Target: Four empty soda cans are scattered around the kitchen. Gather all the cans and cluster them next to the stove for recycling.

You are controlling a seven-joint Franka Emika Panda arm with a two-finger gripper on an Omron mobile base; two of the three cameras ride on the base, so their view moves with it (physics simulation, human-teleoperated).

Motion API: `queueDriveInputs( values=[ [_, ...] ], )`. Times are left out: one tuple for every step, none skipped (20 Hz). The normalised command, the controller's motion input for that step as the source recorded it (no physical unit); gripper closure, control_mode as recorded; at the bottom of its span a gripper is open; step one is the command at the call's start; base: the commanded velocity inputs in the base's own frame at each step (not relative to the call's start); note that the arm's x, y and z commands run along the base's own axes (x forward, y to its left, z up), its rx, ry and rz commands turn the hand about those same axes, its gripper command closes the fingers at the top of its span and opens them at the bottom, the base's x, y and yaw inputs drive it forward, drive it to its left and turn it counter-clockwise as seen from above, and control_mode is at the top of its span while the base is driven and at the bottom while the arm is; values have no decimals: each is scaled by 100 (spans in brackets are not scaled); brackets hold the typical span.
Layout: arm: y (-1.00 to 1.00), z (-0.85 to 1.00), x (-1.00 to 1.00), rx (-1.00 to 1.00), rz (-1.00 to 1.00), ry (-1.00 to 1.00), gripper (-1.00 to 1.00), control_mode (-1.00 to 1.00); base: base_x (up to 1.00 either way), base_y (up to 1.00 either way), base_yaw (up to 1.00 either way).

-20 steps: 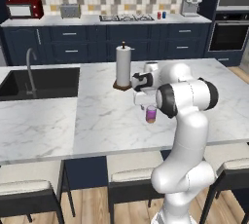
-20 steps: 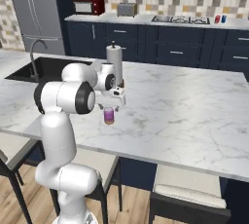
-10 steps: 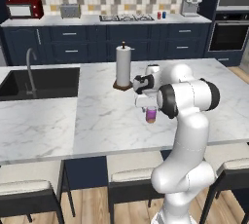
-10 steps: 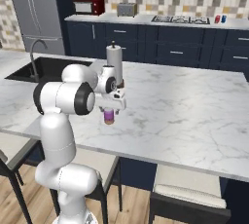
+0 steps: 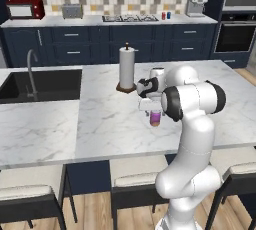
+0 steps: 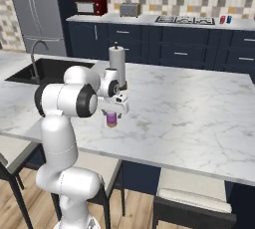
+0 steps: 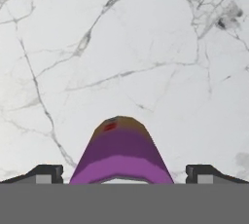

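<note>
- Our jaws (image 7: 121,172) are spread wide, one tip either side of the purple can (image 5: 155,118), not pinching yet.
- Can sits upright directly below them, long axis vertical, mid-surface (image 5: 100,119) toward the near edge.
- Count: one purple can here; two cans (image 5: 166,15) beside the stove (image 5: 130,18); fourth not located.

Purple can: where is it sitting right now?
The purple can stands upright on the marble island counter, directly under the open claw, a little nearer the stools than the paper-towel roll.
</note>
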Motion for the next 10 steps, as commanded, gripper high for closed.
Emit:
queueDriveInputs(
  values=[
    [2,-8,0,0,-7,0,-100,-100,0,0,0],
    [1,-6,0,0,-7,0,-100,-100,0,0,0],
    [2,-5,0,0,-8,0,-100,-100,0,0,0],
    [3,-3,0,0,-9,0,-100,-100,0,0,0],
    [4,-4,0,0,-9,0,-100,-100,0,0,0],
    [3,-1,-1,0,-9,0,-100,-100,0,0,0],
    [4,0,-1,0,-8,0,-100,-100,0,0,0],
    [4,0,-1,0,-8,0,-100,-100,0,0,0],
    [3,0,0,0,-7,0,-100,-100,0,0,0],
    [2,5,0,-4,-7,0,-100,-100,0,0,0]
  ],
)
